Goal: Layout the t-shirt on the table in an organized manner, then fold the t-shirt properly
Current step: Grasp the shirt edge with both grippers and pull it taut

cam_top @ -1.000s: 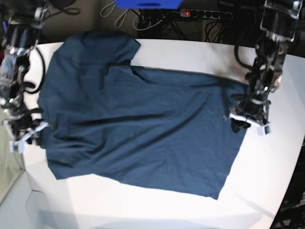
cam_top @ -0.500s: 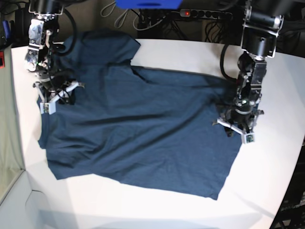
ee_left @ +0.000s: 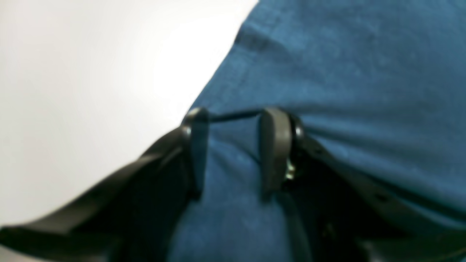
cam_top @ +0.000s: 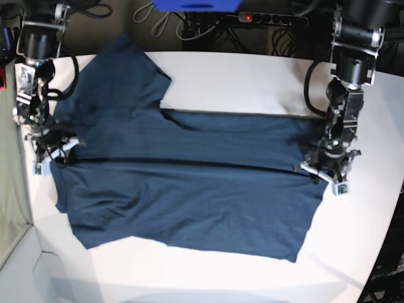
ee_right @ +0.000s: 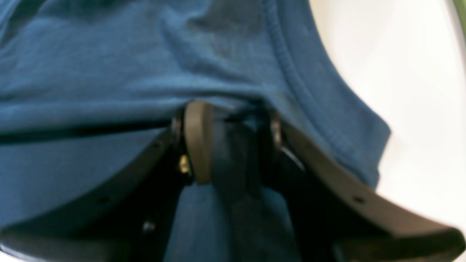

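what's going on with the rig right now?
Two arms are working a dark navy t-shirt on the white table. The left gripper presses on fabric near the shirt's collar end, and the right gripper presses on it near the hem edge. A straight crease runs across the shirt between the two grippers. One sleeve points toward the table's far edge. The shirt is spread out, not yet folded.

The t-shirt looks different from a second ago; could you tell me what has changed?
Both grippers, left and right, now press on opposite edges of the t-shirt and have pushed the cloth toward the front, leaving a straight ridge between them. The sleeve has shifted to the left and front. The lower hem and the table are unchanged.
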Robot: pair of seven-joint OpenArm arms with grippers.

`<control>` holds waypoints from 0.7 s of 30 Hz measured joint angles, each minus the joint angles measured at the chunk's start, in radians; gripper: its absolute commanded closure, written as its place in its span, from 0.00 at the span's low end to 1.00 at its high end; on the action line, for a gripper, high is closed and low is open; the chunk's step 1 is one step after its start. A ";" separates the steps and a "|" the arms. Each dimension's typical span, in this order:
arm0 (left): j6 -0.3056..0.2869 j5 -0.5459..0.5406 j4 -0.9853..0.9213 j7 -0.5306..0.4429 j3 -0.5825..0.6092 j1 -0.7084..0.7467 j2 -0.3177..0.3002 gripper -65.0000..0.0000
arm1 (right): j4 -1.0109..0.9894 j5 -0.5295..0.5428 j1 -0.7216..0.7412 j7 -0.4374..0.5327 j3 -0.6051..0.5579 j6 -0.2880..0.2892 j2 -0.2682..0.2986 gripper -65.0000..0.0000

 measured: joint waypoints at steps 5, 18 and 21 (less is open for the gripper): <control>0.016 0.002 0.185 0.013 0.000 0.008 -0.003 0.64 | 0.164 -0.011 -0.018 -0.024 0.005 -0.025 0.033 0.70; 0.029 0.005 0.669 0.010 -0.208 0.449 -0.008 0.63 | 0.603 -0.004 -0.301 -0.209 0.004 -0.012 -0.046 0.70; 0.026 0.002 0.674 0.008 -0.265 0.505 -0.008 0.63 | 0.611 -0.006 -0.342 -0.215 0.005 -0.024 -0.077 0.71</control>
